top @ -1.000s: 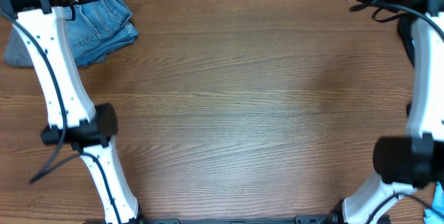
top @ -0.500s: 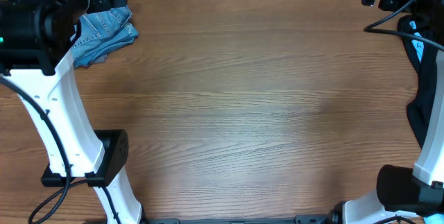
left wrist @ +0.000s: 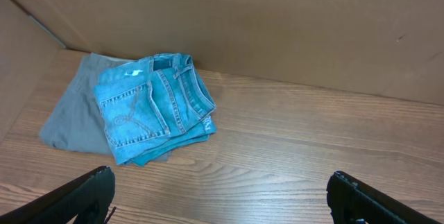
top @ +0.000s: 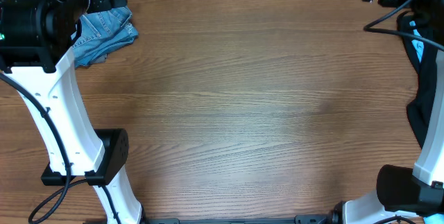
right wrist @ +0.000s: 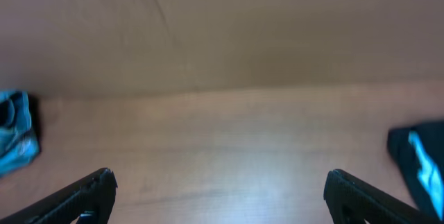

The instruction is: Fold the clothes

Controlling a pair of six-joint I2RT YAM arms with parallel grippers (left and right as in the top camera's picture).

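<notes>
Two white arms reach toward the far corners of the brown wooden table (top: 243, 99). The left gripper (left wrist: 218, 177) hangs with its jaws spread wide and empty. Just ahead of it, folded light blue denim jeans (left wrist: 156, 106) lie on flat grey trousers (left wrist: 66, 120). The right gripper (right wrist: 218, 177) is spread just as wide and holds nothing.

Through the left wrist view we see the folded light blue jeans (left wrist: 154, 106) lying on the wooden tabletop (left wrist: 298, 148) near its far left corner, a stitched back pocket facing up, close to the brown cardboard wall (left wrist: 277, 23). They rest partly on the grey trousers (left wrist: 66, 120), which stick out to the left beneath them. Our left jaws show only as two dark tips at the bottom corners, spread wide and apart from the jeans.
</notes>
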